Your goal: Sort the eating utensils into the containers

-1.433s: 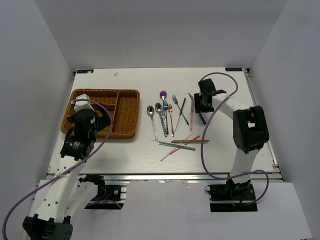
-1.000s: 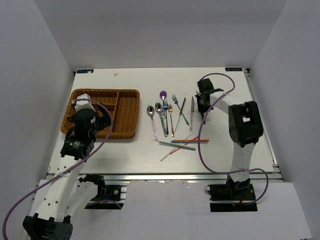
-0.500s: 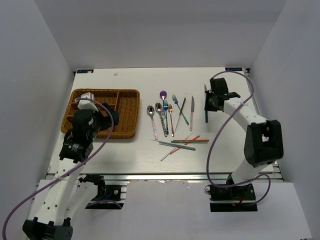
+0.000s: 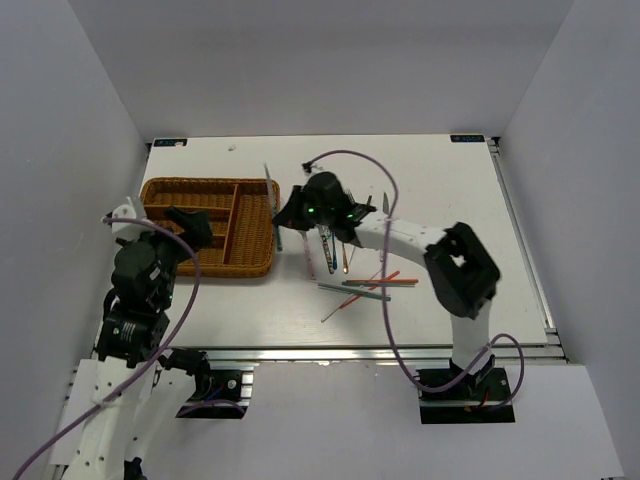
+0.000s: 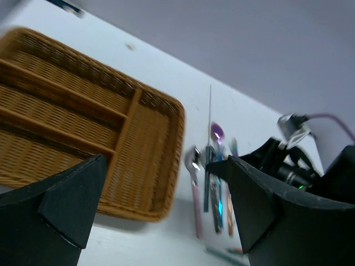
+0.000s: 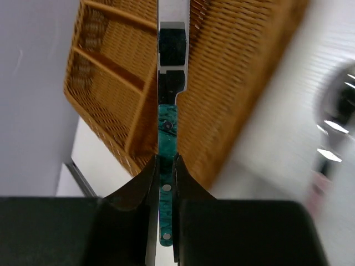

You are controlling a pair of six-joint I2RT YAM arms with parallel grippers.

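Observation:
My right gripper (image 4: 286,214) is shut on a teal-handled knife (image 4: 272,205) and holds it over the right edge of the brown wicker tray (image 4: 210,183). In the right wrist view the knife (image 6: 167,133) runs straight up from my right gripper (image 6: 167,166), its blade over the tray (image 6: 238,66). My left gripper (image 4: 192,228) hangs wide open and empty above the tray's left half. The left wrist view shows the tray (image 5: 166,102), the knife (image 5: 209,111) and the left gripper (image 5: 166,210). Loose spoons and forks (image 4: 330,250) lie right of the tray. Chopsticks (image 4: 370,287) lie nearer the front.
The right arm (image 4: 400,235) stretches across the loose cutlery and hides part of it. A silver knife (image 4: 384,212) lies beside that arm. The tray's long compartments (image 5: 61,105) hold nothing that I can see. Grey walls close in on both sides.
The right arm swung from the table's right side to the tray's right edge, carrying the teal-handled knife. The left arm rose; its gripper stayed open.

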